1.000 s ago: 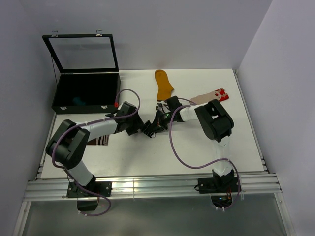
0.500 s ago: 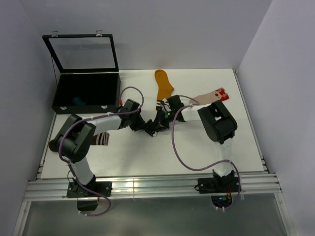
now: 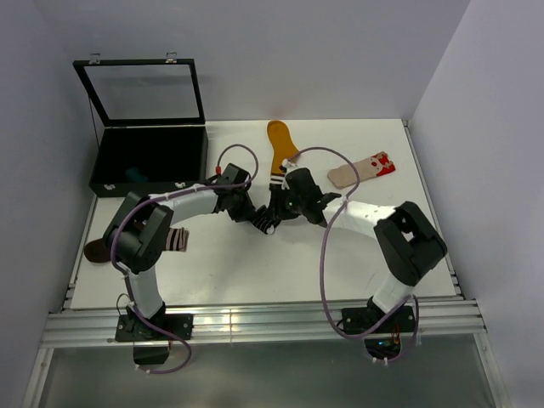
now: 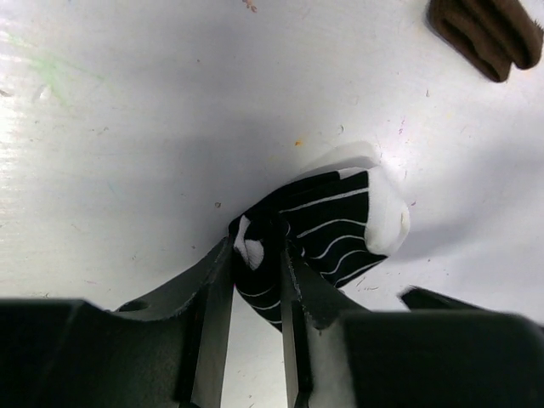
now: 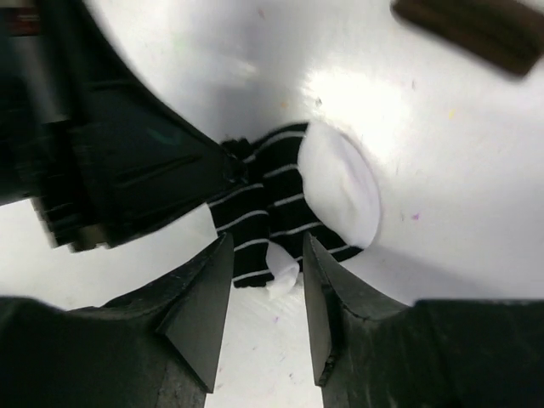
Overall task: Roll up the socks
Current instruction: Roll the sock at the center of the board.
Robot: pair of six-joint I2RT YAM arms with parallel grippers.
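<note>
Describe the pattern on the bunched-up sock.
Black sock with thin white stripes, white end; clearest in left wrist view.

No text, label, brand or number legible in my views, striped sock (image 4: 336, 225) plain bands only, red-white figure on beige sock (image 3: 353, 172) too small to read.

Robotics lab test cell, plain pale walls (image 3: 297, 59), white table (image 3: 255, 272), aluminium rail frame (image 3: 272, 327), cabled arms (image 3: 183, 204) bolted down

My left pincer (image 4: 255, 255) and right pincer (image 5: 265, 248) crowd the striped sock (image 4: 340, 223) from both sides. Just beyond it lies the mustard sock (image 3: 281, 146), and far to its left stands the black case (image 3: 149, 159). On its near side the table (image 3: 255, 276) lies bare.
</note>
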